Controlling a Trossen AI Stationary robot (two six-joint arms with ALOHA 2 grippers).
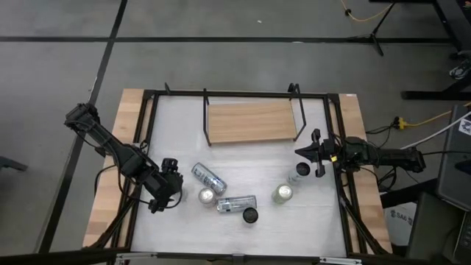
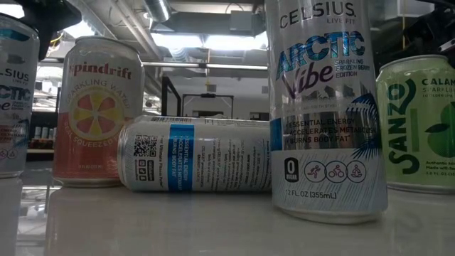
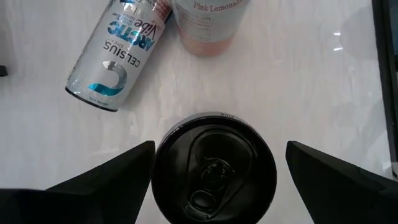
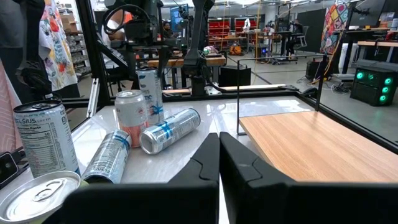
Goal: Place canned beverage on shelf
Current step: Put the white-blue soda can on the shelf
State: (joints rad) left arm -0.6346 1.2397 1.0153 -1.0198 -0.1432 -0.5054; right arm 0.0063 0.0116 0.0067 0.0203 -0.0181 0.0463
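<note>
Nothing is on the shelf (image 1: 250, 121) at upper centre yet: the cans remain on the worktop (image 1: 243, 232) below it, the left hand (image 3: 214, 180) spread wide astride an upright black-topped can (image 3: 214, 167), and the right hand (image 1: 307, 153) pinched empty.

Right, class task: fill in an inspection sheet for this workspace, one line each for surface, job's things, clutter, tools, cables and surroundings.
Surface: white tabletop in a black frame.
Job's things: the shelf holds no cans. Several cans sit in front of it, some upright like the green can, others on their side like the lying can.
Clutter: nothing seen.
Tools: left tool is open, with a finger on either side of a black can. Right tool is shut and empty, near the shelf's right end.
Cables: yellow cable on the floor right of the table.
Surroundings: grey floor, with a workshop beyond.
</note>
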